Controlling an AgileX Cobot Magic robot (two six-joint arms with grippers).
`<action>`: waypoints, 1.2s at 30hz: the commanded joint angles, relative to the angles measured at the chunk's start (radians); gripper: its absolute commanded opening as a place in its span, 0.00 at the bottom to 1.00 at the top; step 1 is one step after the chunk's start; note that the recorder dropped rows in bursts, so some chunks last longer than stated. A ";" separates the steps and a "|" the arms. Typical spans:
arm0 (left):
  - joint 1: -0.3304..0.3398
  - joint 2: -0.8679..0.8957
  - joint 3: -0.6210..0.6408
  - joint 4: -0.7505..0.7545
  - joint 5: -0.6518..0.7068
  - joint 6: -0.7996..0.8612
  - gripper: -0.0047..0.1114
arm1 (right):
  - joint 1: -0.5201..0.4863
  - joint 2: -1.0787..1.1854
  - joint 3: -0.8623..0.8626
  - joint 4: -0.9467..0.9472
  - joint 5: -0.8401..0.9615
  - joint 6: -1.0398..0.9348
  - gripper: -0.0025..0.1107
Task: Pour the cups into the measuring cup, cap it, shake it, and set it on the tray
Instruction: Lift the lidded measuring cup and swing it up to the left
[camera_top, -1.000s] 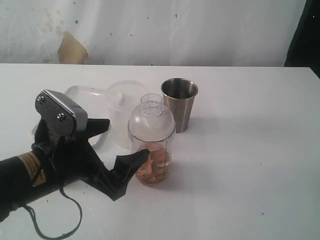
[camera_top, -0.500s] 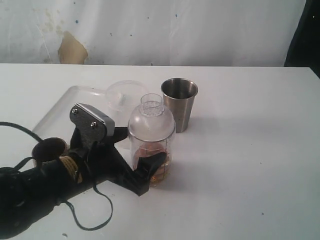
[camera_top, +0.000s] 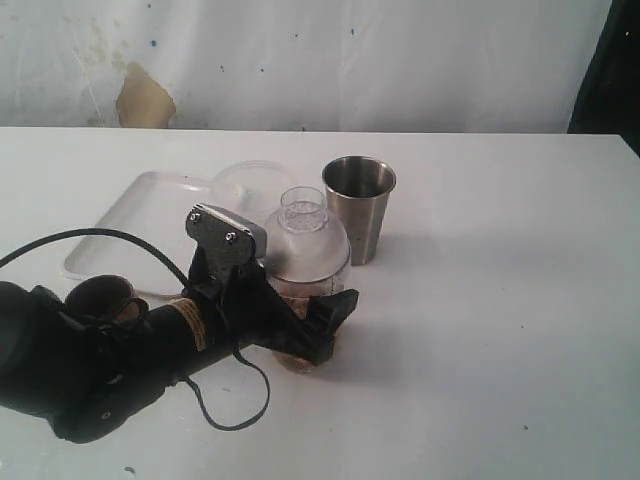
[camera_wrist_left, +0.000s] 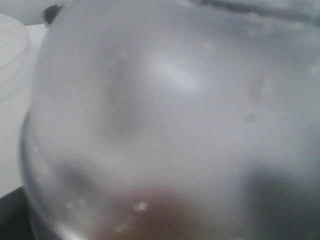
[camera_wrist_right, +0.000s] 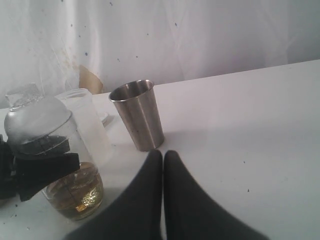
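The measuring cup (camera_top: 307, 250) stands mid-table with its clear dome cap on and amber liquid at the bottom. Up close it fills the left wrist view (camera_wrist_left: 175, 125). My left gripper (camera_top: 320, 292) is open around its lower half. One black finger (camera_wrist_right: 50, 169) crosses in front of the cup (camera_wrist_right: 60, 190), the other shows through the plastic behind it. The steel tumbler (camera_top: 360, 205) (camera_wrist_right: 138, 115) stands upright just behind and to the right. The brown wood-grain cup (camera_top: 100, 297) sits partly hidden by my left arm. My right gripper (camera_wrist_right: 163, 152) is shut and empty, well above the table, short of the tumbler.
The white tray (camera_top: 110, 235) lies at the back left. A frosted plastic cup (camera_top: 245, 185) (camera_wrist_right: 85, 115) stands at its right end, behind the measuring cup. A black cable (camera_top: 235, 405) loops under my left arm. A curtain closes the far side.
My left arm has swung right and forward, from beside the measuring cup to having its jaws around it. The cup, the tumbler and the tray have not moved.
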 joint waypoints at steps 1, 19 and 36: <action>-0.003 -0.001 -0.004 -0.008 -0.019 -0.100 0.28 | 0.002 -0.006 0.005 -0.002 -0.008 0.001 0.02; 0.013 -0.606 -0.060 -0.174 0.698 0.369 0.04 | 0.002 -0.006 0.005 -0.002 -0.008 0.001 0.02; 0.103 -0.691 -0.050 0.169 0.861 0.175 0.04 | 0.002 -0.006 0.005 -0.002 -0.006 0.001 0.02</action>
